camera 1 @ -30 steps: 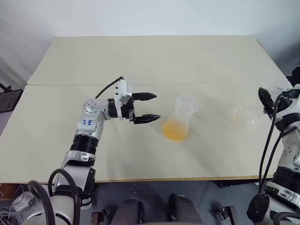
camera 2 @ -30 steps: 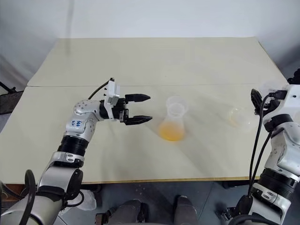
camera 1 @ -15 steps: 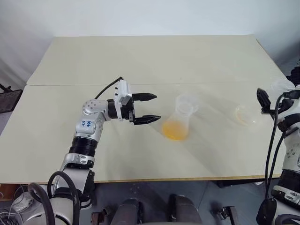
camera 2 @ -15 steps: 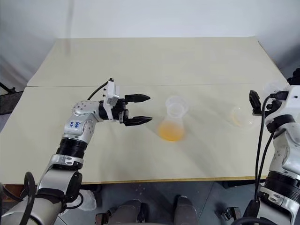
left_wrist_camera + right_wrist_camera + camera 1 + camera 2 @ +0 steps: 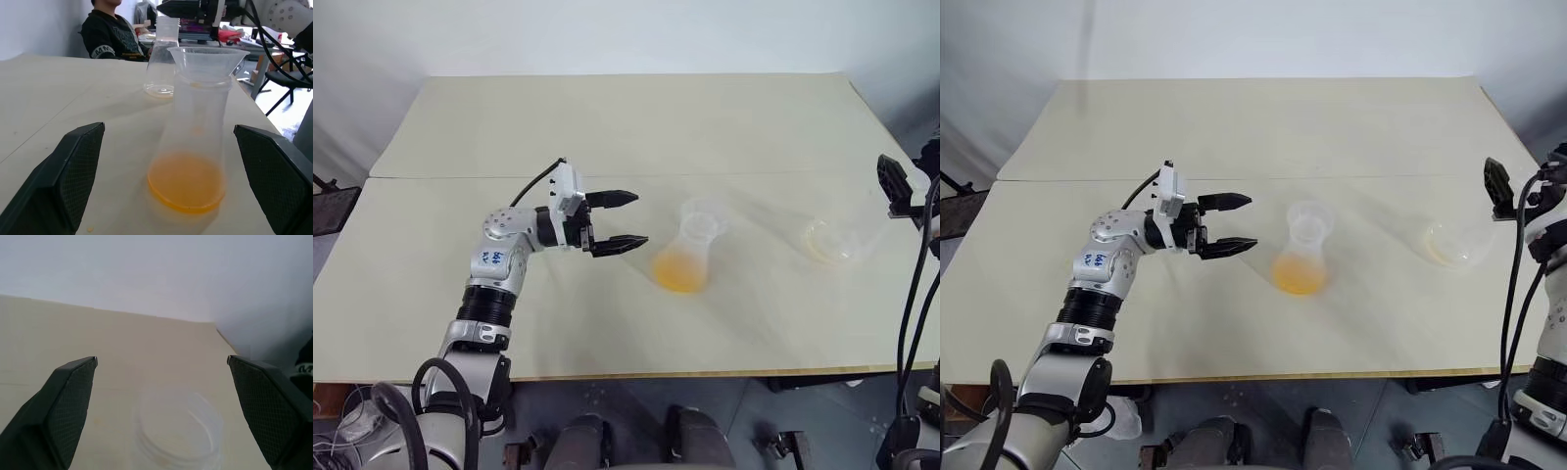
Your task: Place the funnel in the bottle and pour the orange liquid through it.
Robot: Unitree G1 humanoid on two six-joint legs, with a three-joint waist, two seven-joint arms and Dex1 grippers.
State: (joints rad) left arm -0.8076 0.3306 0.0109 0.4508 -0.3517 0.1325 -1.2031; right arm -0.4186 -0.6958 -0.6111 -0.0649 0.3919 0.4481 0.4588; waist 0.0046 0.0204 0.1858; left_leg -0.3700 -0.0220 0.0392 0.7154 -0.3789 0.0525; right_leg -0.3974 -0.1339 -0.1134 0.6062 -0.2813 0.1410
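My right pincer (image 5: 161,406) has just let go of the emptied round flask (image 5: 830,241) near the worktop's (image 5: 607,127) right edge, fingers wide and lifting; the orange liquid (image 5: 680,272) sits in the bottle (image 5: 685,255) mid-worktop, funnel (image 5: 208,58) seated; left pincer (image 5: 619,219) wide, empty; pouring looks done.

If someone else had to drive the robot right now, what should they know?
Left claw: open, holding nothing, beside the clear conical flask and apart from it.
Right claw: open, holding nothing, over the second clear flask, which stands nearly empty on the beige table.
Done: the small clear funnel sits in the conical flask's neck; the orange liquid pools in its base.
Left: probably nothing but drawing the arms back.
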